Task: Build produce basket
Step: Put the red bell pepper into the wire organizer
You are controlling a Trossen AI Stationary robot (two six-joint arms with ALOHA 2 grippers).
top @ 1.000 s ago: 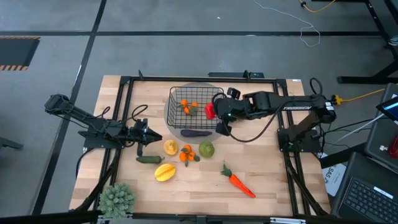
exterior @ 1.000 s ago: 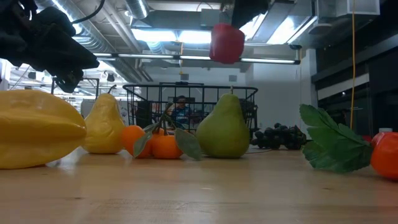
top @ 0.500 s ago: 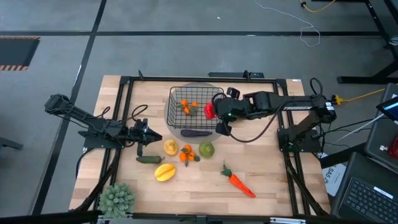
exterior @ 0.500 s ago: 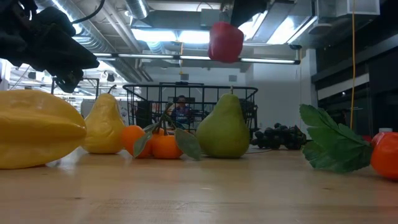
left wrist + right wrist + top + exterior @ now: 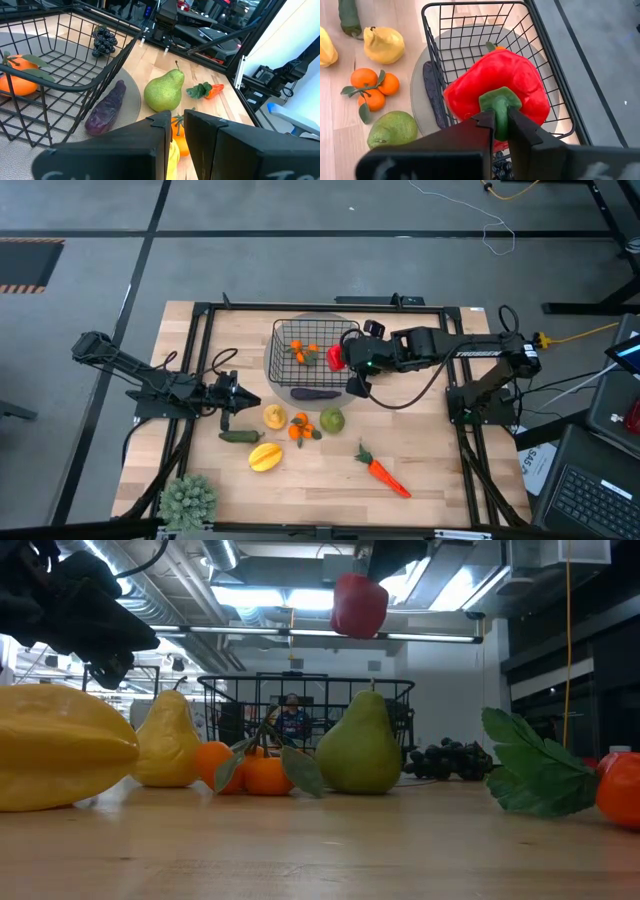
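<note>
My right gripper (image 5: 346,362) is shut on a red pepper (image 5: 337,358), carried in the air over the right side of the black wire basket (image 5: 290,330); in the low view the pepper (image 5: 360,605) hangs well above the basket rim (image 5: 230,685). Tangerines with leaves (image 5: 305,352) lie inside the basket. A purple eggplant (image 5: 315,392) rests on the grey mat just outside the basket's near wall. My left gripper (image 5: 250,402) waits nearly shut above the table, left of a yellow pear (image 5: 274,416). My right gripper pinches the pepper's green stem (image 5: 500,102) between its two fingers (image 5: 485,120), which lie on either side of the stem. The pepper (image 5: 497,90) is lifted clear and sits beyond the fingertips, over the basket's inside (image 5: 470,45).
On the table near the basket are loose tangerines (image 5: 298,427), a green pear (image 5: 332,420), a yellow starfruit (image 5: 264,456), a green cucumber (image 5: 238,436) and a carrot (image 5: 385,473). A spiky potted plant (image 5: 188,500) stands at the near left corner. Dark grapes (image 5: 102,40) lie beside the basket.
My right gripper has carried the pepper a little higher and slightly farther over the basket, still shut on it. Nothing else has moved.
</note>
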